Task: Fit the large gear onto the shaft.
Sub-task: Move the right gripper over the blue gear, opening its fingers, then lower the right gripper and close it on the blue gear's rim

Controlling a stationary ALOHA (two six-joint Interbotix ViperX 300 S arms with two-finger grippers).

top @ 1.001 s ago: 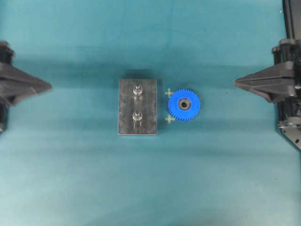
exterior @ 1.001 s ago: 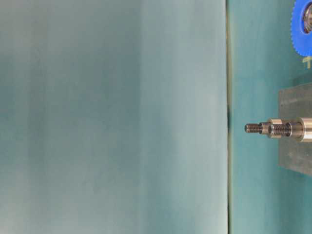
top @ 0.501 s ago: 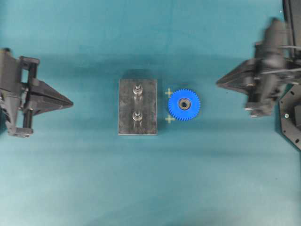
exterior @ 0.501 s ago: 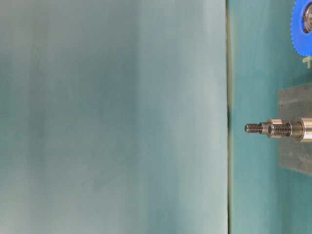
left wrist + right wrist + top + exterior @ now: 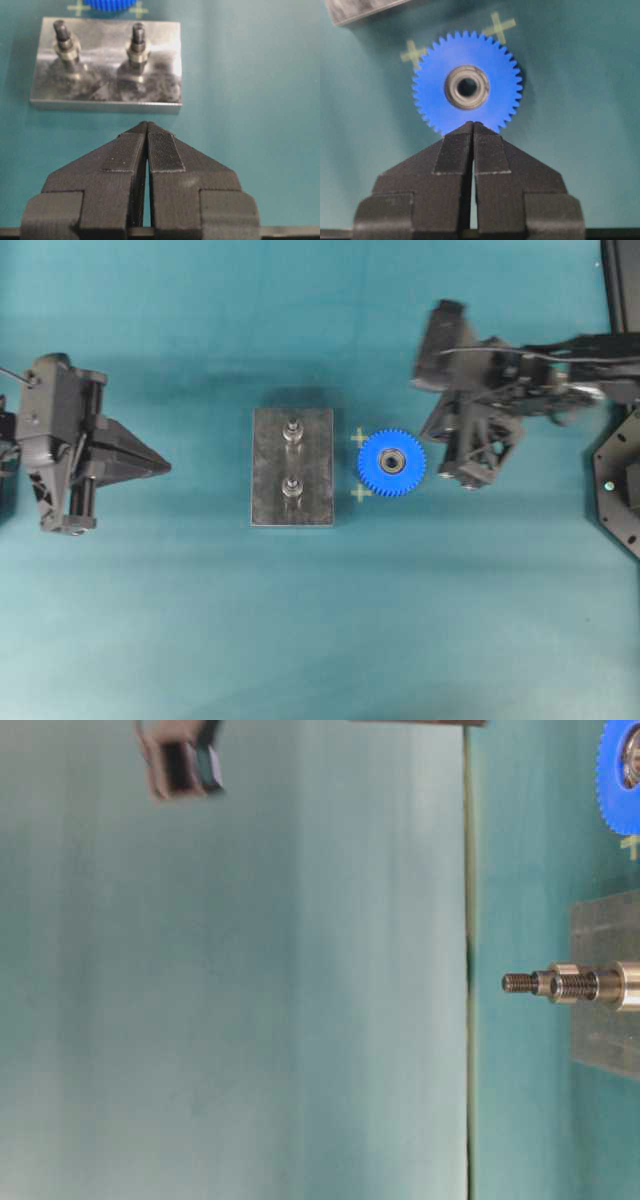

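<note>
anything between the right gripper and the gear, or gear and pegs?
Nothing visible. The right gripper, shut, points at the gear over bare mat. The gear lies flat beside the plate; both pegs stand bare.

The overhead view is looking straight down from well above, taking in both arms. The table-level view is sitting low and close, turned sideways, framing the shaft (image 5: 560, 984) pegs. The left wrist camera is peering past its closed left gripper (image 5: 147, 131) at the plate (image 5: 106, 96) just ahead. The right wrist camera is looking over the right gripper (image 5: 473, 129) at the large gear (image 5: 468, 89) immediately beyond, sharing it with the overhead.
</note>
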